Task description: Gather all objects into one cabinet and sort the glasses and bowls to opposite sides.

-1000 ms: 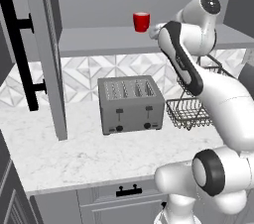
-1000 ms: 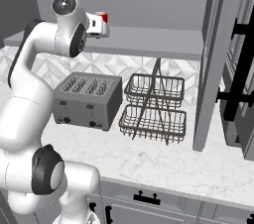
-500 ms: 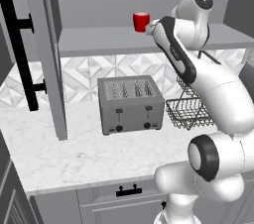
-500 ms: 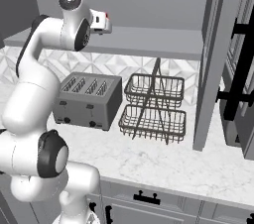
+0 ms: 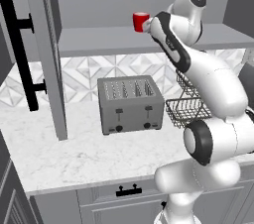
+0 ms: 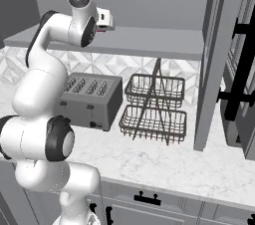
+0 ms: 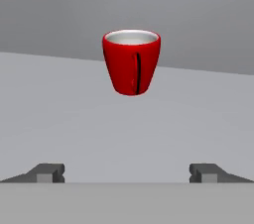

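Observation:
One red mug (image 7: 131,64) with a white inside stands upright on the grey shelf (image 5: 99,39) of the open wall cabinet. Its handle faces the hand camera edge-on. My gripper (image 7: 128,173) is open, level with the shelf and pointing straight at the mug from a short way off, with nothing between its fingertips (image 7: 47,172). From the left base view the mug (image 5: 140,21) sits just left of my white hand. In the right base view only a red sliver of the mug (image 6: 101,29) peeks out under the hand.
The cabinet doors stand open: the left door (image 5: 47,54) with its black bar handle (image 5: 20,52), and the right door (image 6: 214,59). On the marble counter (image 5: 74,158) below are a grey toaster (image 5: 130,104) and a two-tier wire rack (image 6: 155,107).
The arm has edged the hand closer to the red mug. The jaws stayed open and the mug has not moved.

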